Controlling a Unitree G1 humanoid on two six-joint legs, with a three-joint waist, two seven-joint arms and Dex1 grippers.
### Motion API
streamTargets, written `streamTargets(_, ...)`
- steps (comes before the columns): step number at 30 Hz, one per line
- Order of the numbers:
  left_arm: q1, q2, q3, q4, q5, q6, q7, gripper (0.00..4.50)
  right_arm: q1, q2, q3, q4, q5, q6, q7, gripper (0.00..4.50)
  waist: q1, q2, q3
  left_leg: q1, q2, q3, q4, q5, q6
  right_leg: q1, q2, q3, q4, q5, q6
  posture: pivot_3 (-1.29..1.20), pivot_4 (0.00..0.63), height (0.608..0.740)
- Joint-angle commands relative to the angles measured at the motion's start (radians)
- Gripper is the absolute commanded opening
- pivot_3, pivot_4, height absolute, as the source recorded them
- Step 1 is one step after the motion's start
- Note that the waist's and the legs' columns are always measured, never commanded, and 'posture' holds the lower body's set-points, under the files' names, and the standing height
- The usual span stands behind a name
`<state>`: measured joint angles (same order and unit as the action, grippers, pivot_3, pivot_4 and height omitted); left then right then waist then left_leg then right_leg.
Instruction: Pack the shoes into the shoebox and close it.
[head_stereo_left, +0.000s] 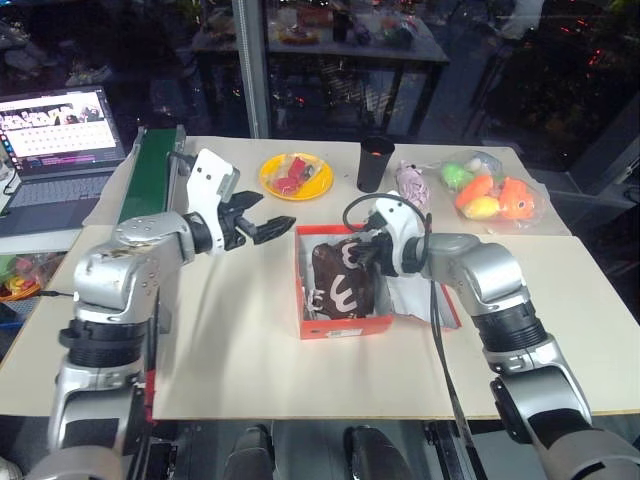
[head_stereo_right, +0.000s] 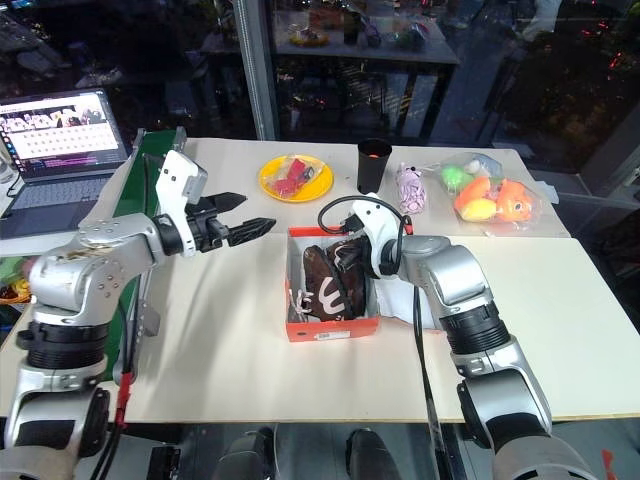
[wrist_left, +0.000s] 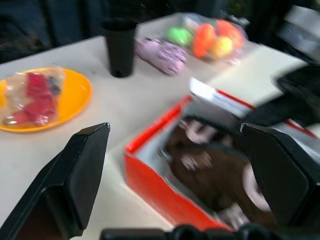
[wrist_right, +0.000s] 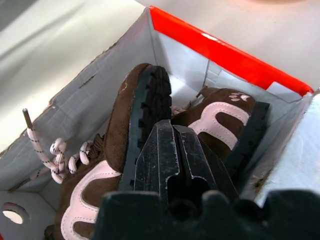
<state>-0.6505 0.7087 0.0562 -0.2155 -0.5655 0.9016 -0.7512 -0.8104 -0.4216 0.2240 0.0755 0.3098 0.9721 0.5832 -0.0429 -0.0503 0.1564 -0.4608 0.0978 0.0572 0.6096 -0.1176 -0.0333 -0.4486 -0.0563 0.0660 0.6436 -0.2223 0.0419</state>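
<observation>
the shoes — two dark brown ones with pale curved side markings and cream laces — lie on their sides inside the shoebox, black treaded soles turned up and toward the right. the shoebox is one red-orange carton, white inside, standing open at the middle of the white table, its lid folded down flat on the table to the right.

the right gripper is clenched, its two black fingers pressed together with nothing between them. it reaches down into the far middle part of the box, fingertips in the gap between the two shoes and right against the sole edge of the left one; whether it actually touches the sole i cannot tell. the shoes sit just below and nearer than that gripper.

the left gripper hangs released, fingers spread wide and empty, in the air over the table just left of the box's far left corner, pointing toward the box. the shoes are to its right and lower.

farther back on the table: one yellow plate with red wrapped items, one black cup, one pink plush toy, and one clear bag of orange, yellow and green toys. one open laptop stands on the far left.
</observation>
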Motion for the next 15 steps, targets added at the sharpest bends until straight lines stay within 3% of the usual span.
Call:
streamTargets(1,0.011,0.069,0.015,-0.067,-0.044,0.009,-0.088,4.50,-0.026,0.004,-0.004,0.005,-0.019,-0.043,0.022,0.06,0.000,0.000,0.000,0.000,0.000,0.000,0.000,0.000,0.000,0.000,0.000,0.000,0.000,0.000,0.000,0.00,0.150,0.736)
streamTargets(15,0.071,0.140,0.029,-0.133,-0.089,0.028,-0.149,4.50,-0.008,0.048,0.026,0.060,-0.063,-0.083,0.061,0.06,0.003,0.000,0.000,0.000,0.000,0.000,0.000,0.000,0.000,0.000,0.000,0.000,0.000,0.000,0.000,0.00,0.150,0.736)
